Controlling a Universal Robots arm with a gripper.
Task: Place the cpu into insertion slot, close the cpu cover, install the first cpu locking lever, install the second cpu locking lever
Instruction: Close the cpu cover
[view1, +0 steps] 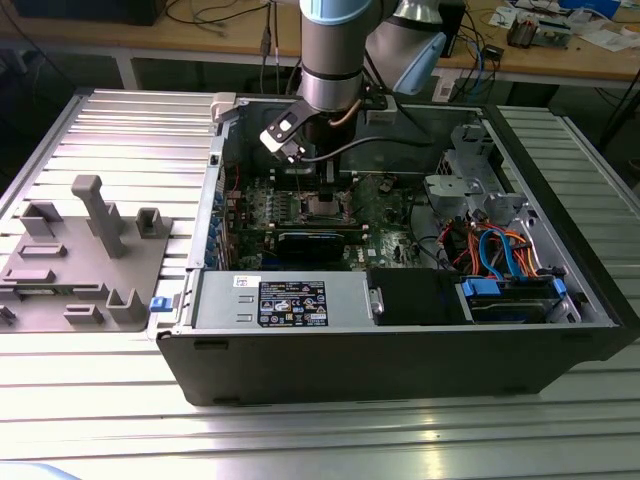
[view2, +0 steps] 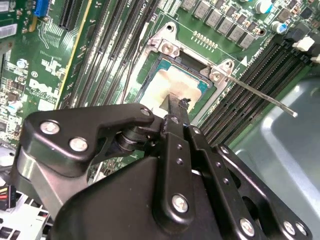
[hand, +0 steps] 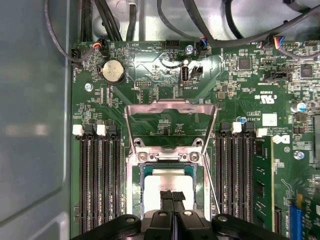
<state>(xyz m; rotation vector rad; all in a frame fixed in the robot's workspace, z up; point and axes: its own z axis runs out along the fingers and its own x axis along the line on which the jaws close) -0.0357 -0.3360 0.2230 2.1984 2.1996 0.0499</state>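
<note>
You're looking at an open computer case (view1: 400, 370) holding the green board (hand: 240, 85), and on that board the insertion slot (hand: 132, 186) is holding the cpu (hand: 167, 181), which is lying flat inside it. The gripper (hand: 173, 196) is hanging right over the cpu with its fingers (hand: 167, 197) pressed together, nothing between them. Their tips are sitting at the silvery top, but you can't tell if they're touching it. Just beyond the fingertips, the first wrist view is showing the cpu cover (hand: 170, 106) standing open. The second wrist view is giving you a thin lever rod (view2: 260, 97) jutting away from the slot's corner, off to one side of the fingers. The exterior view is showing the arm (view1: 335, 50) reaching down into the case, with a grey fixture tray (view1: 90, 260) sitting outside it.
</note>
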